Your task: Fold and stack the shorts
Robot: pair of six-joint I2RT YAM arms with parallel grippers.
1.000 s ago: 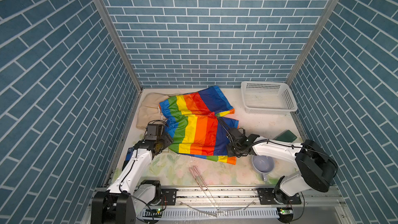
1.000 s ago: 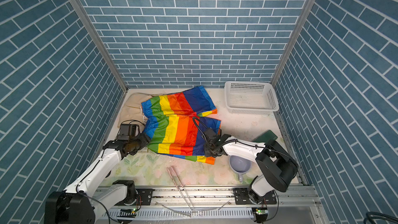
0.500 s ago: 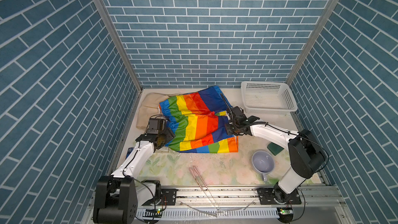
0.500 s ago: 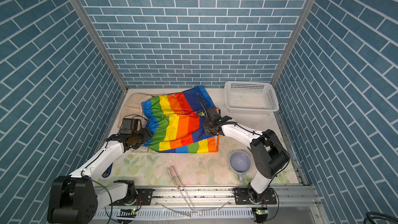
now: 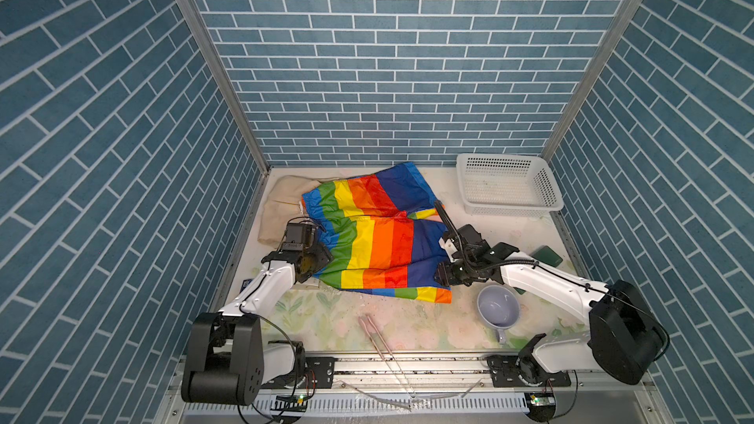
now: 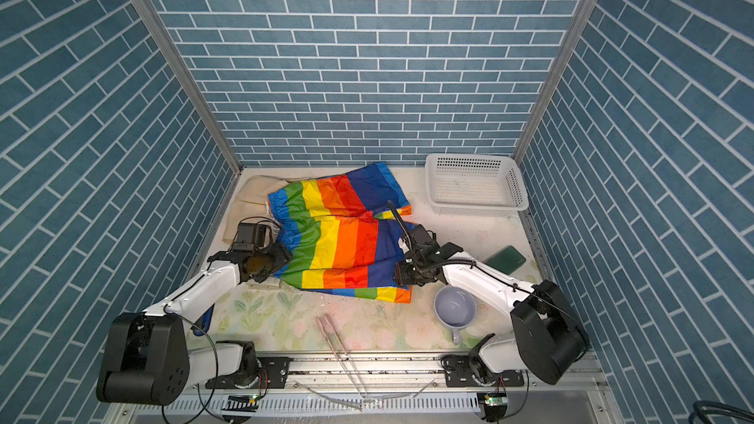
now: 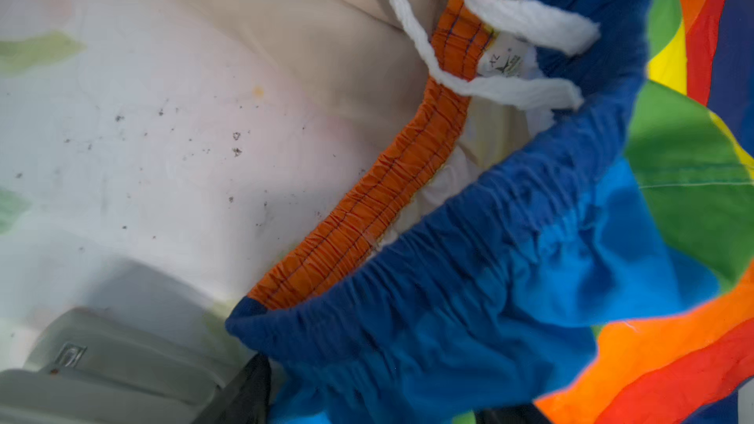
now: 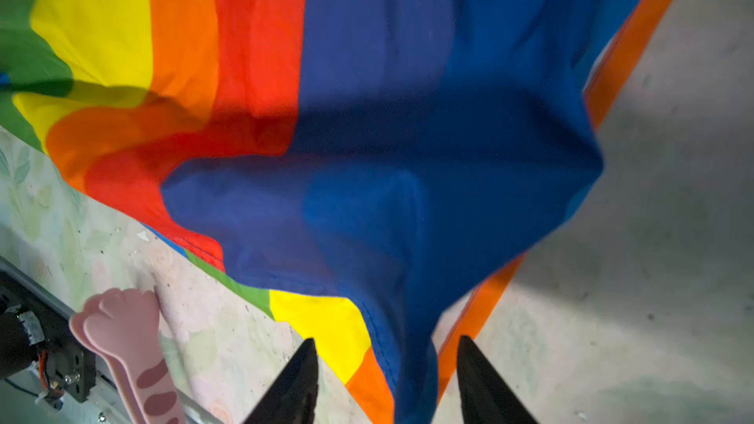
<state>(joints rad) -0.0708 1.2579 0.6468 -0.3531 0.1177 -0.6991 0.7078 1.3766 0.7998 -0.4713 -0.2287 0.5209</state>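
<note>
Shiny rainbow shorts [image 5: 379, 246] lie flat, overlapping the beige shorts [image 5: 281, 201] beyond the left fingers. Right gripper [image 8: 385, 342]: fingers spread, blue hem corner slack between them, likely a release. Left gripper [image 5: 314, 259]: waistband between wide fingers [image 7: 253, 381], probably as an anchor; whether it grips, cannot tell.

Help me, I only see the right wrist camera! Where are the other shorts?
Observer: The beige shorts lie at the back left, partly under the rainbow shorts.
Operator: What's my left claw doing?
Observer: The left gripper is at the blue waistband, fingers wide apart with the elastic between them.
Operator: Anything I could bump?
Observer: A lilac cup stands upright close beside the right gripper, toward the front.
</note>
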